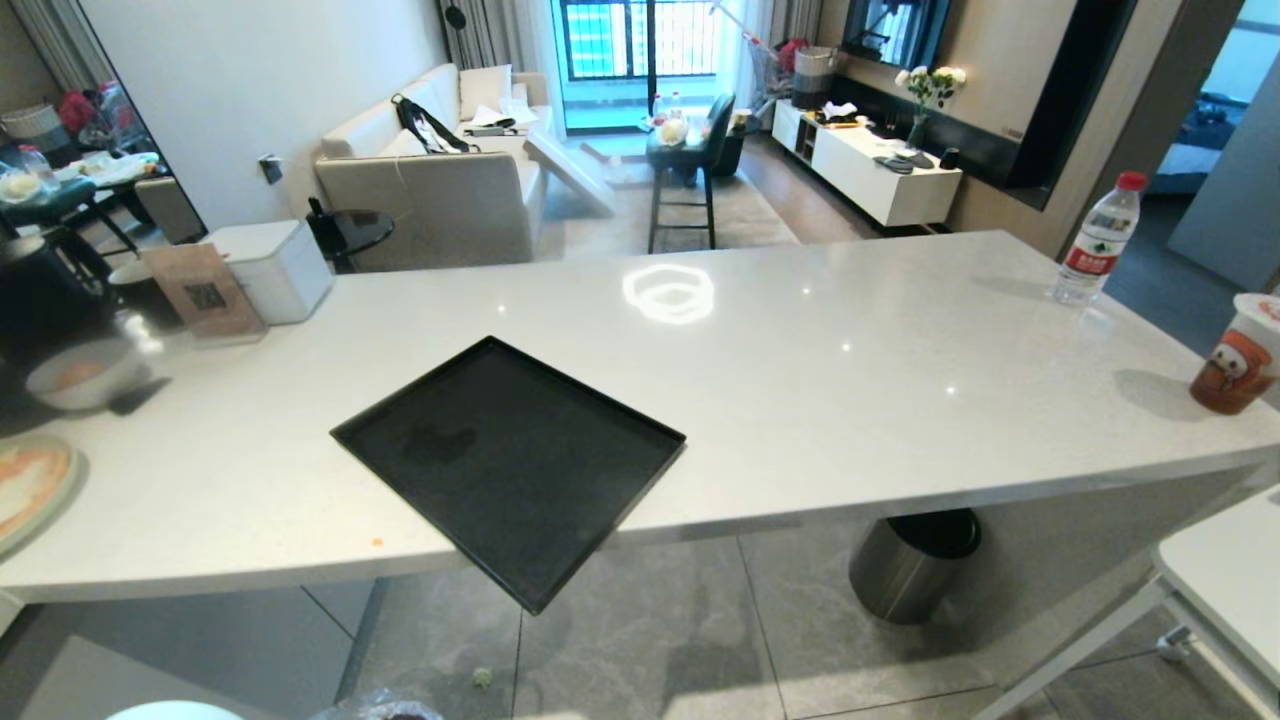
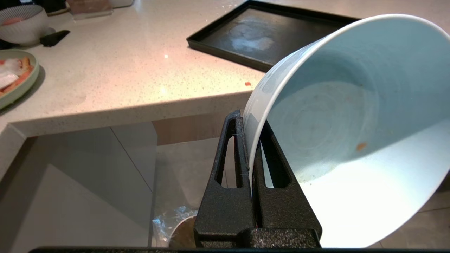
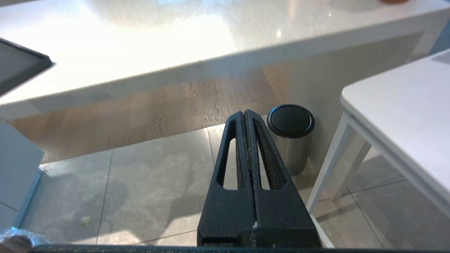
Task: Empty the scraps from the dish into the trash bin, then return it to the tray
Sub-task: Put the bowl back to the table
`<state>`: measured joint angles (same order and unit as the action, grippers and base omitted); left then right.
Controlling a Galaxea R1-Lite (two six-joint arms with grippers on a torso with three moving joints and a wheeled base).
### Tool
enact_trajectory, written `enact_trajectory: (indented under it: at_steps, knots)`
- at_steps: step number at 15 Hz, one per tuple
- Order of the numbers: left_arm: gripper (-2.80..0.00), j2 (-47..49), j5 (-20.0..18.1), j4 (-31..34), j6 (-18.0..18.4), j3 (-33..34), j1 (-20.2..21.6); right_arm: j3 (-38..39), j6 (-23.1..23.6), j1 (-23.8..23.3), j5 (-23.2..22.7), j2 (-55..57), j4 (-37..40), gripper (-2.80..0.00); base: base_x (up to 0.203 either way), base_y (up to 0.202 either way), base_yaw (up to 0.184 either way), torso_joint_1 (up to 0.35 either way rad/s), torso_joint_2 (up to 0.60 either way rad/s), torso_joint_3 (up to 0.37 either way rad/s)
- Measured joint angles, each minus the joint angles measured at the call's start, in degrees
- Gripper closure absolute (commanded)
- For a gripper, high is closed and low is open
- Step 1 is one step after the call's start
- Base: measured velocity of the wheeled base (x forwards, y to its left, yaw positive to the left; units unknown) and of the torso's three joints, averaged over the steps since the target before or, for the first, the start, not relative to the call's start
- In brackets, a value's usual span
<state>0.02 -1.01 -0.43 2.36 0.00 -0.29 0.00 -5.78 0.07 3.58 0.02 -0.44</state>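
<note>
Left gripper (image 2: 250,140): clamped on the dish (image 2: 351,133) rim, tilted, scraps apparently gone bar one orange fleck; judged emptied, return pending. Tray (image 1: 510,465): on the counter (image 1: 850,380), at the dish's 11 o'clock in the left wrist view, bare. Right gripper (image 3: 246,140): fingers together, idle over floor. Only the left wrist view showed the grip; the head view showed a sliver of dish at 8 o'clock.

No text reads clearly; the brown card (image 1: 205,291) bears only a QR code.

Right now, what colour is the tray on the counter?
Plain black, seen best in the head view: the tray.
</note>
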Motion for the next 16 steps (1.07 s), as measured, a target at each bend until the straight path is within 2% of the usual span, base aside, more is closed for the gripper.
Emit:
enact_trajectory:
  at_steps: [16]
  knots:
    - [0.0,0.0,-0.02,0.01,-0.02,0.0,0.02,0.0,-0.09,0.0,-0.11,0.0,0.02,0.0,0.0,0.0,0.0,0.147,-0.35,-0.203]
